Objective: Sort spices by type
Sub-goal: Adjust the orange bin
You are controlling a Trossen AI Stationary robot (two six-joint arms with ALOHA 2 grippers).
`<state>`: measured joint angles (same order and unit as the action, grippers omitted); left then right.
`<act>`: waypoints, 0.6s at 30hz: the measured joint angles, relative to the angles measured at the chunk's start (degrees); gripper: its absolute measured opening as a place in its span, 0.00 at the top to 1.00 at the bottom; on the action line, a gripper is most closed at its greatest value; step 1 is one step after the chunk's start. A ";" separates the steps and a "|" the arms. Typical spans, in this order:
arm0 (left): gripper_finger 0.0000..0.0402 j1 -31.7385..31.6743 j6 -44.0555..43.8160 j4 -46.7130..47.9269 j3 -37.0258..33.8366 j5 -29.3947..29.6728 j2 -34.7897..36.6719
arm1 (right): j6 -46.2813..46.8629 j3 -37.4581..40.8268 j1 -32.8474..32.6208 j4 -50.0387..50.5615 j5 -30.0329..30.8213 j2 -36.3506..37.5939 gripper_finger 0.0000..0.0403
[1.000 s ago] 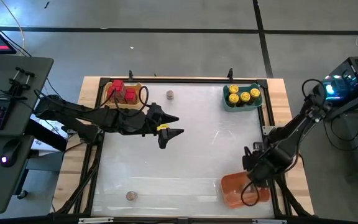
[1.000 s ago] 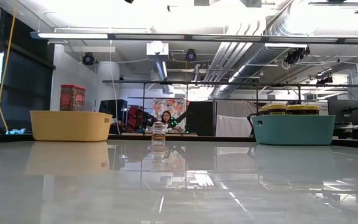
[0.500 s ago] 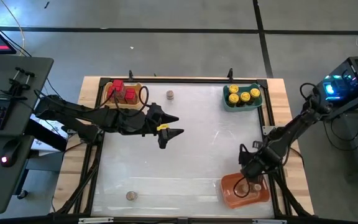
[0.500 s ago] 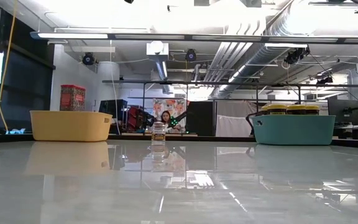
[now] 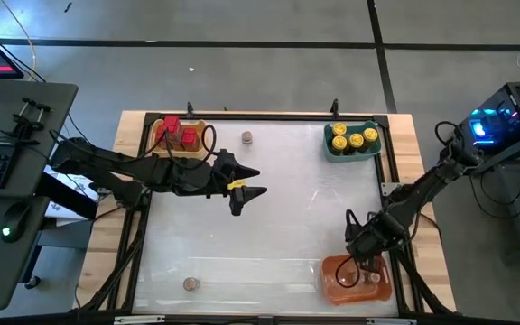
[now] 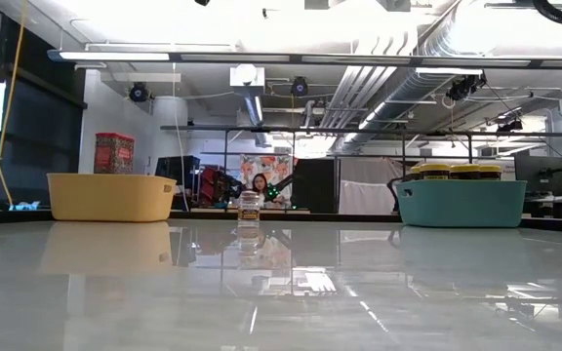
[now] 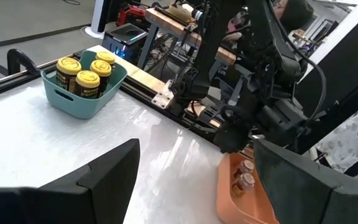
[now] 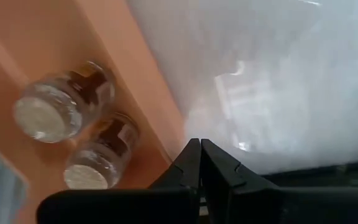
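Observation:
Two small grey-brown jars [image 8: 61, 102] [image 8: 101, 155] lie in the orange tray [image 5: 337, 284] at the near right. My right gripper [image 8: 199, 149] points down, shut, at that tray's far rim [image 5: 359, 255]. Red boxes [image 5: 180, 134] stand in the yellow tray [image 5: 162, 144] at the far left. Yellow-lidded jars [image 5: 351, 138] fill the teal tray [image 5: 330, 150] at the far right. One grey-brown jar [image 5: 246, 137] stands on the table by the far edge, another [image 5: 189, 283] by the near edge. My left gripper [image 5: 253, 191] hovers open over the table's middle, holding nothing. My right gripper's shut fingertips [image 8: 194, 163] stand just over the orange tray's far rim [image 8: 166, 134], pointing down. Nothing is between them. Whether they touch the rim I cannot tell.
The white tabletop [image 5: 278, 235] lies bare between the trays. A black frame [image 5: 143, 208] runs round the table. In the low view a person [image 6: 260, 185] shows far behind the table.
My right gripper has come down over the orange tray and shifted a little toward its far rim, rolling as it went; more of the tray shows now.

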<state>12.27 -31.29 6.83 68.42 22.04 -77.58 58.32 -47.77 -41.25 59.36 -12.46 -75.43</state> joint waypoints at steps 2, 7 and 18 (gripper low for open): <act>0.25 0.00 0.00 0.52 0.00 -0.02 0.00 | 0.72 0.00 0.00 -2.02 -0.80 0.01 1.00; 0.25 0.00 -0.02 1.84 0.00 -0.04 0.00 | 2.30 -0.16 -0.02 -4.52 -1.20 0.01 1.00; 0.25 -0.26 0.00 2.44 0.00 -0.02 0.00 | 5.24 -10.66 0.17 -3.92 14.30 3.09 1.00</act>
<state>12.01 -31.29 9.28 68.42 22.02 -77.58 63.56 -58.43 -41.09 55.43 1.84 -72.34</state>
